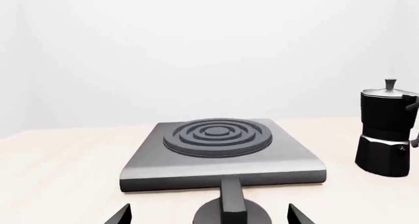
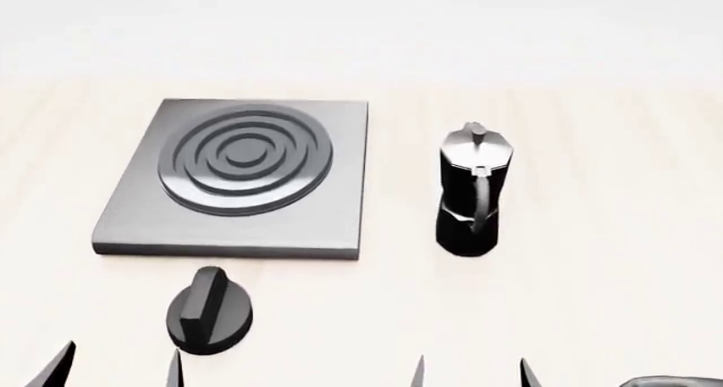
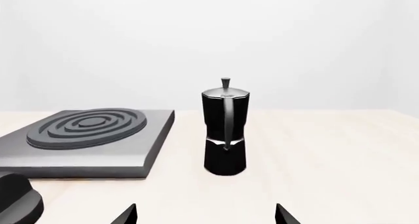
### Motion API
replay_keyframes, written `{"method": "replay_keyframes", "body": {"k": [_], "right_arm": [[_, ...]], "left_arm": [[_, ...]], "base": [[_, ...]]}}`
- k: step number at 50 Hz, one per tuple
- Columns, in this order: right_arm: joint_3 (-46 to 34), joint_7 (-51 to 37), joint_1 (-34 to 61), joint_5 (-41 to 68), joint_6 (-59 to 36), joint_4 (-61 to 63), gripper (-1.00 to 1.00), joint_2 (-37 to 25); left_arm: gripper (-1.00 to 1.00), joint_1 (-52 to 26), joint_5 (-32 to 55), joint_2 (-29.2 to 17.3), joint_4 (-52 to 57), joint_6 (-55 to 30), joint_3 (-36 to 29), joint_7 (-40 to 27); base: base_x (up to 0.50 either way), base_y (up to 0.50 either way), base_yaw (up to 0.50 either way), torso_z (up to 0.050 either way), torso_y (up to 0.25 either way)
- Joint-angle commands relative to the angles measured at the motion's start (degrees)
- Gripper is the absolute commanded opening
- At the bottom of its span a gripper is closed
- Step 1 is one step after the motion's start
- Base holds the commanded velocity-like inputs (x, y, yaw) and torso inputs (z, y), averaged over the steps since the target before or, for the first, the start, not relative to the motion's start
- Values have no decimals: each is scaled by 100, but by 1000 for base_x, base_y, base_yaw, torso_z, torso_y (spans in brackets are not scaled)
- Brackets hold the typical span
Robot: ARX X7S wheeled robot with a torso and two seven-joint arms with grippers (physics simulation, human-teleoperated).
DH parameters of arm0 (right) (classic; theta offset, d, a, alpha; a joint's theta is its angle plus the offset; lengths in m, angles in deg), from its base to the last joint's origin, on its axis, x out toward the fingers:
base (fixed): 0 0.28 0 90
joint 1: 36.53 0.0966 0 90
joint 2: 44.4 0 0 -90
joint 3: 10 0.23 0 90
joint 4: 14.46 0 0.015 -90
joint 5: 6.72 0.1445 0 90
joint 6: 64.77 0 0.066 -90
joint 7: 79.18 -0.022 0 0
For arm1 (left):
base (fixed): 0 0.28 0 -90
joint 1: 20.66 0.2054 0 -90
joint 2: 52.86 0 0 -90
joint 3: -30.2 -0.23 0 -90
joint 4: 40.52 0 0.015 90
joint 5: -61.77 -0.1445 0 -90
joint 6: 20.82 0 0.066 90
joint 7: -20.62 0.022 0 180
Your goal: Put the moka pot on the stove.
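The black moka pot (image 2: 472, 192) with a silver lid stands upright on the pale table, right of the stove (image 2: 130, 222), handle toward me. It also shows in the right wrist view (image 3: 225, 133) and the left wrist view (image 1: 387, 131). The grey stove with its ring burner lies flat in the left wrist view (image 1: 288, 158) and the right wrist view (image 3: 154, 145). My left gripper (image 2: 118, 368) is open and empty at the near edge, short of the stove. My right gripper (image 2: 469, 374) is open and empty, short of the pot. Only fingertips show.
A short black round knob with a ridge (image 2: 209, 311) sits on the table in front of the stove, between the left gripper's fingertips (image 1: 121, 215) in the left wrist view (image 1: 230, 209). It shows at the edge of the right wrist view (image 3: 18, 200).
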Motion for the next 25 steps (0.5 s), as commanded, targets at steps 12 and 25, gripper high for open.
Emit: {"method": "replay_keyframes", "body": {"k": [12,25], "right_arm": [[-67,-70,53,79,42,-98,100,-63],[-105,-125,36,107,74,-105,100,-97]], "left_arm": [[100,-15,43,-63,-9,25,-84,-68],[100,-21,55,-103,9,-20,-134,-112]], "base": [[174,0,0,0,0],[172,0,0,0,0]]}}
